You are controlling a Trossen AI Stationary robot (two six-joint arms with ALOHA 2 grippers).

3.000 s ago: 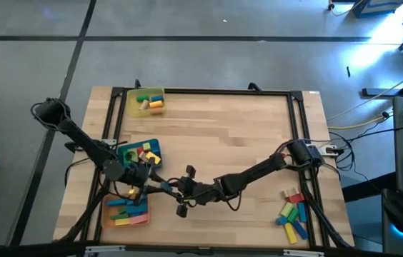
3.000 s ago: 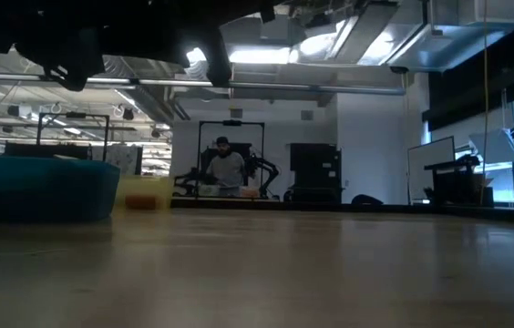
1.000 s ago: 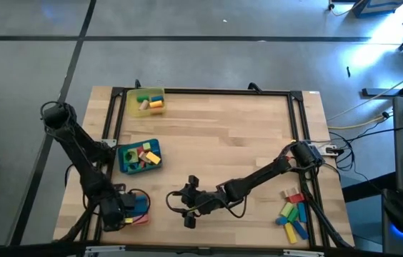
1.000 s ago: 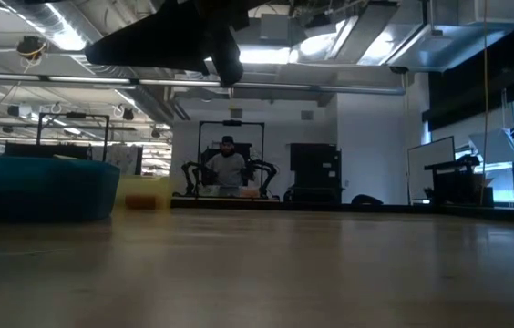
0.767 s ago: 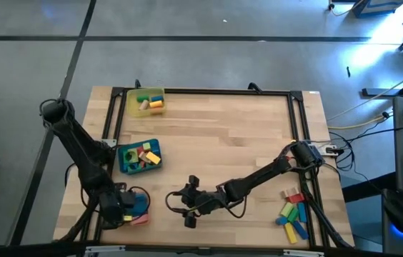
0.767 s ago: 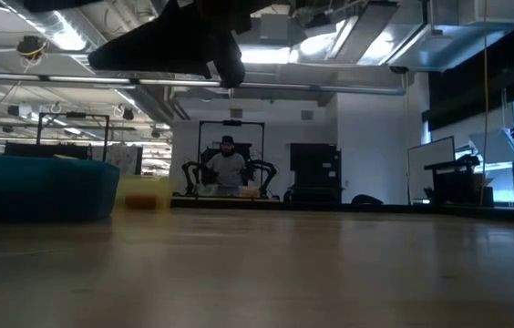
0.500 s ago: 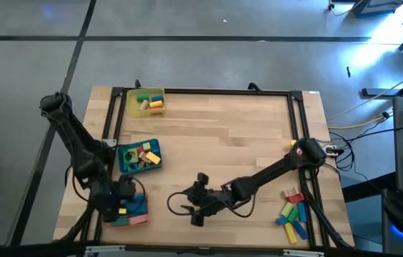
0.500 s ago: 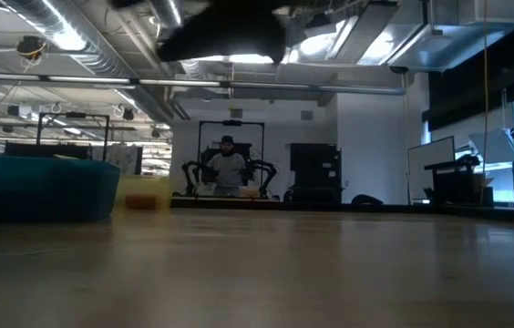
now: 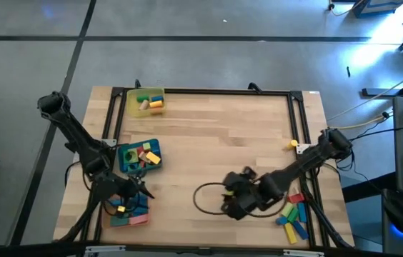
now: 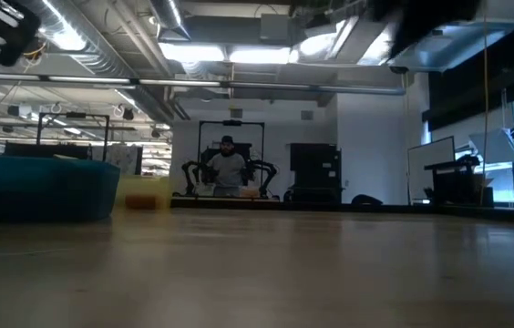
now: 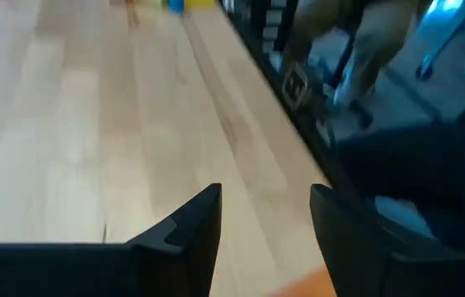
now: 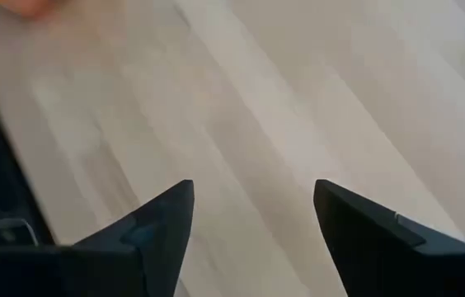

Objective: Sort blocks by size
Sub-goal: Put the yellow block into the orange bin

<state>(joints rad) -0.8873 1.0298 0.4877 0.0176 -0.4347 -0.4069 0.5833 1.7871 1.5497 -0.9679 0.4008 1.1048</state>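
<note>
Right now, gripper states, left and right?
Left gripper: open, empty, over the orange tray at the table's left front.
Right gripper: open, empty, above bare table near the loose blocks.

Three trays along the counter's (image 9: 209, 135) left edge, each holding blocks (image 9: 144, 155); loose blocks (image 9: 292, 214) at the near right corner, just beside the right gripper (image 9: 239, 200).
</note>
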